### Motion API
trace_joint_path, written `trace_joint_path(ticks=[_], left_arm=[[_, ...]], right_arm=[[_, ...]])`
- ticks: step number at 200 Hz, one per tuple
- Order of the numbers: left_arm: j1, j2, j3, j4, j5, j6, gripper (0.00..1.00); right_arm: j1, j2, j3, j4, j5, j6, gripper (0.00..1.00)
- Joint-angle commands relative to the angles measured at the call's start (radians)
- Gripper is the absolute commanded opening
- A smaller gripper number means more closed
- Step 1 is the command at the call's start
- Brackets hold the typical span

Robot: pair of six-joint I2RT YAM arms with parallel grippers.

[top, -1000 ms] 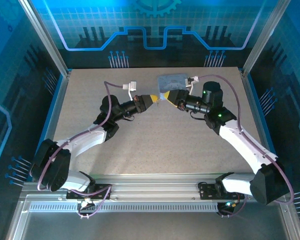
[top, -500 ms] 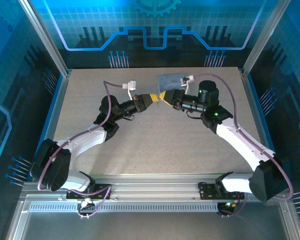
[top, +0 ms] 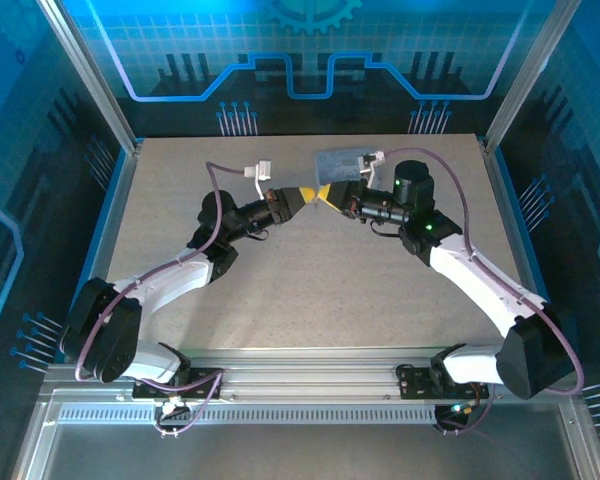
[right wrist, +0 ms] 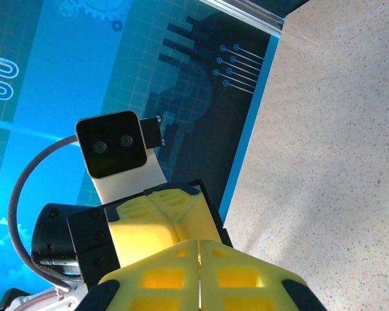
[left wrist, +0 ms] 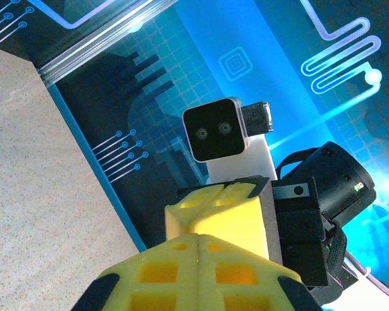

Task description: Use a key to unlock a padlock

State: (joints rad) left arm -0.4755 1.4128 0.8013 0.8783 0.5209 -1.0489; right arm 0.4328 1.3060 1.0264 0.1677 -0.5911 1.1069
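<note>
Your left tool [top: 307, 196] is closed. Seen from its own wrist camera, the two yellow fingers [left wrist: 162, 272] press flat together, with only a thin seam between them. Your right tool [top: 329, 194] is closed the same way, and its yellow fingers [right wrist: 240, 275] meet along a straight line in the right wrist view.

From above, both tools sit just in front of the tin [top: 338, 162] (the pale lavender box toward the far side of the desk [top: 310, 290]). The left tool comes in from the tin's left and the right tool from the tin's right. Their yellow tips meet nose to nose, touching or very nearly so, just off the tin's near left corner.

The wrist views agree. From the left tool you see the right tool's yellow fingers directly ahead, with its white-cased camera [left wrist: 215, 129] above them. From the right tool you see the left tool's fingers and its camera [right wrist: 111, 144] in the same arrangement.

You cannot tell where the padlock and the key are. Both are tiny, and the spot where the tips meet is blurred from above and covered by the fingers themselves in the wrist views. Something may be pinched in one of the tools, but no shape there is clear enough to name.
</note>
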Motion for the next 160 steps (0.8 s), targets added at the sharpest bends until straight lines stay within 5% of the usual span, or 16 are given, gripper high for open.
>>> trace_joint_path(ticks=[1,27,43,95,117,160], left_arm=[[-0.004,-0.011,0.022,0.015,0.019,0.006,0.00],[-0.005,-0.021,0.019,-0.021,0.012,0.036,0.00],[-0.005,-0.041,0.018,-0.091,0.008,0.085,0.22],[-0.005,-0.222,-0.040,-0.391,-0.142,0.361,0.57],[-0.004,-0.308,-0.076,-0.499,-0.247,0.452,0.66],[-0.004,-0.370,-0.069,-0.643,-0.204,0.623,0.70]], right_arm=[[0.017,0.005,0.014,0.054,-0.027,-0.003,0.00],[0.014,-0.014,0.008,0.011,-0.004,-0.060,0.00],[0.003,-0.022,0.039,-0.089,-0.003,-0.128,0.00],[-0.022,0.046,0.357,-0.730,-0.001,-0.610,0.00],[-0.001,0.113,0.520,-1.036,0.116,-0.852,0.00],[0.124,0.135,0.619,-1.177,0.430,-1.100,0.00]])
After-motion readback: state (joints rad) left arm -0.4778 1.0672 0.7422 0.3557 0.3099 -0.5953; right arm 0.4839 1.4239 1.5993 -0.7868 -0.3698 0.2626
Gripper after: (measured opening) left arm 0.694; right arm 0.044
